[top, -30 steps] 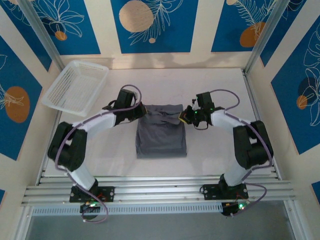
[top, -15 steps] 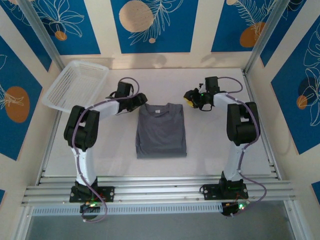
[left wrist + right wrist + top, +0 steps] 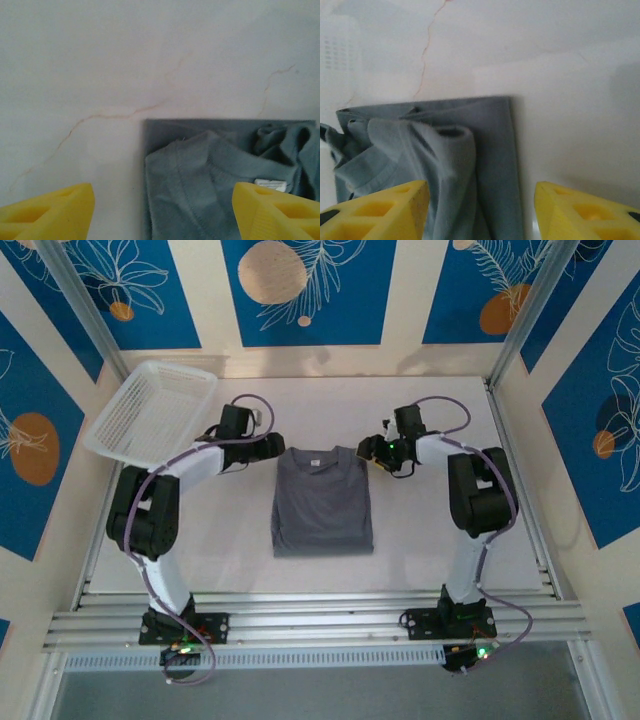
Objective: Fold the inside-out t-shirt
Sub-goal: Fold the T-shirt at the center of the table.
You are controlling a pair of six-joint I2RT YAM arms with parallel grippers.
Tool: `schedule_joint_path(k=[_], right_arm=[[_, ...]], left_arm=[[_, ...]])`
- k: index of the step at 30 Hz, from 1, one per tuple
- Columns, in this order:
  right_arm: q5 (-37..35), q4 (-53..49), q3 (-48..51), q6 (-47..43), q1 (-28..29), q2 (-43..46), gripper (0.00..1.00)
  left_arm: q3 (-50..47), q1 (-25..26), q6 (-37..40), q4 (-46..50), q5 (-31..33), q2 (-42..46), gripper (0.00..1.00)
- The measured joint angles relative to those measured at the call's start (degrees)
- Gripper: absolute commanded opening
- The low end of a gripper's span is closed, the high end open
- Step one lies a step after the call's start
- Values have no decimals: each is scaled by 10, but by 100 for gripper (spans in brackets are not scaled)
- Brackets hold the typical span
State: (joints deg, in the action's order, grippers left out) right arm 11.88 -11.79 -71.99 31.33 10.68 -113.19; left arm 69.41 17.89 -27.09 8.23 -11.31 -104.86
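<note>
The inside-out t-shirt (image 3: pixel 322 502) lies folded into a grey rectangle on the white surface (image 3: pixel 430 540). Its collar end sits between the left jaws and the right jaws, which flank its two far corners, each just beside the cloth. From overhead it is hard to tell how far either pair is spread. The left wrist camera settles this: the left jaws stand wide and hold nothing, with the yellow fingers (image 3: pixel 50 210) well apart. Ahead of and between them lie the shirt's corner, the ribbed collar (image 3: pixel 220 160) and a small white label (image 3: pixel 270 184) close to the right-hand finger. The right wrist camera gives the opposite corner. The right jaws are also spread wide and empty, fingers (image 3: pixel 585 212) apart, with a rumpled raised fold (image 3: pixel 452 150) of cloth between them that reads as flat from overhead. The white mesh basket (image 3: pixel 150 412) sits beyond the left jaws on their outer side, well apart from the shirt.
</note>
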Motion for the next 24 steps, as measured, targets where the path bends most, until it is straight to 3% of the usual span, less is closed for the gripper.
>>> schedule_joint_path(k=[8,15,24], right_arm=[[-2,-16,-64,-22,14,-62,43],[-10,-35,-87,-35,23,-80,2],[8,-26,-68,-38,3,-67,0]], left_arm=[[0,4,7,3,-5,-12,72],[1,5,-23,-20,-56,-46,72],[28,5,-76,-37,-98,-101,72]])
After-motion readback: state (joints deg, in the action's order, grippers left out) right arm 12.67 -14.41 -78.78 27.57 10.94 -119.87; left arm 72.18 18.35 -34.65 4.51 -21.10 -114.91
